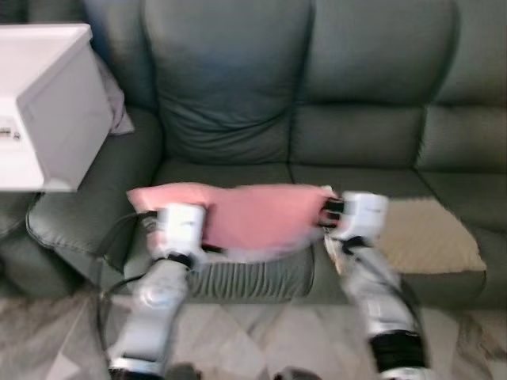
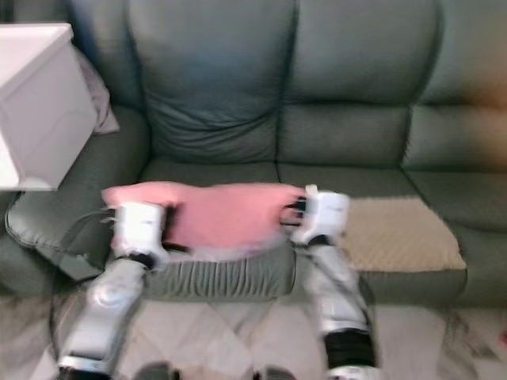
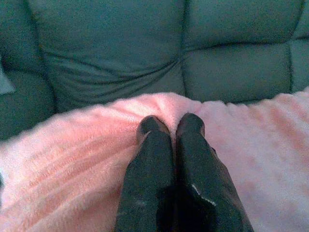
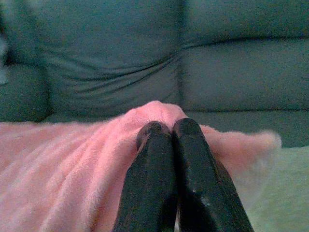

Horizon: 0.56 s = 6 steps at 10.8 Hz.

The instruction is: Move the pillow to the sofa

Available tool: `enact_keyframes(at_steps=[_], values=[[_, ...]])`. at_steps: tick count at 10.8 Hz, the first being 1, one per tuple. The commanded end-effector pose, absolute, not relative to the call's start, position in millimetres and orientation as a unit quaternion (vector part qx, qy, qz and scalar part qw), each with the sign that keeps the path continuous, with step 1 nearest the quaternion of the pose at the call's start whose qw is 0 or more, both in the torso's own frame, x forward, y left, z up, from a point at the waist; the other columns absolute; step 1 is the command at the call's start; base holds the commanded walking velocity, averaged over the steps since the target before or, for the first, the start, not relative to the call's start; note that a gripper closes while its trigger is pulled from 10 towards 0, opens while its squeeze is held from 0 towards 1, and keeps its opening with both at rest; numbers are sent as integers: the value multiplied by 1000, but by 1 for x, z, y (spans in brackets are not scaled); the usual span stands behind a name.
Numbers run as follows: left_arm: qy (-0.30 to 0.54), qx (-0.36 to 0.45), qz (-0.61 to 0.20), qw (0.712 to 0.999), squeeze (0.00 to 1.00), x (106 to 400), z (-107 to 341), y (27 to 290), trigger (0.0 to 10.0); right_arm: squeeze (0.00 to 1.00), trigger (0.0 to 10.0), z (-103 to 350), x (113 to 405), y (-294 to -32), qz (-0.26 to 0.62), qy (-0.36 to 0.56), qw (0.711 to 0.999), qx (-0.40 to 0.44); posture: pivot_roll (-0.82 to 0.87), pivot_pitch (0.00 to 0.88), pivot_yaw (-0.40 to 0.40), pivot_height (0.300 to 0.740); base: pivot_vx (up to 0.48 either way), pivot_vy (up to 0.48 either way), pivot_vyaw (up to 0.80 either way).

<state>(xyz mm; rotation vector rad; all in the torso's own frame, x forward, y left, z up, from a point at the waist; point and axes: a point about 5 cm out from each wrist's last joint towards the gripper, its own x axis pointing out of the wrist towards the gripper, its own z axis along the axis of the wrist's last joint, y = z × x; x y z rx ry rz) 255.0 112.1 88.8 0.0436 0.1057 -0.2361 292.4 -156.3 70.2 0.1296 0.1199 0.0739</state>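
Note:
A fluffy pink pillow is held up between my two arms in front of the dark green sofa's backrest. My left gripper is shut, its black fingers pinching a fold of the pink fabric at the pillow's left end. At the pillow's right end my right gripper is shut too, with a fold of the pink fabric bunched up around its fingertips. Both silver wrists flank the pillow in the eye views, which are blurred.
A white box stands on the sofa's left armrest, with a grey cloth behind it. A beige mat covers the right seat cushion. The marbled tile floor lies below the sofa front.

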Motion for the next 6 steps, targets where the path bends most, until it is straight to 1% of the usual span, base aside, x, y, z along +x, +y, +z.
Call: enact_keyframes(at_steps=[1, 4, 5, 6], values=[[50, 33, -102, 993, 0, 255, 90, 121, 10000, 0, 10000, 76, 294, -146, 52, 49, 995, 69, 68, 0, -64, 740, 0, 0, 0], [51, 24, -110, 992, 0, 255, 90, 118, 10000, 0, 10000, 76, 292, -146, 54, 49, 995, 69, 63, 0, -62, 740, 0, 0, 0], [51, 23, -112, 992, 0, 255, 90, 118, 10000, 0, 10000, 76, 293, -145, 54, 50, 995, 72, 63, 0, -62, 740, 0, 349, 0], [54, 20, -111, 992, 0, 255, 90, 118, 10000, 0, 10000, 77, 294, -145, 54, 49, 995, 70, 63, 0, -63, 740, 0, 480, 0]])
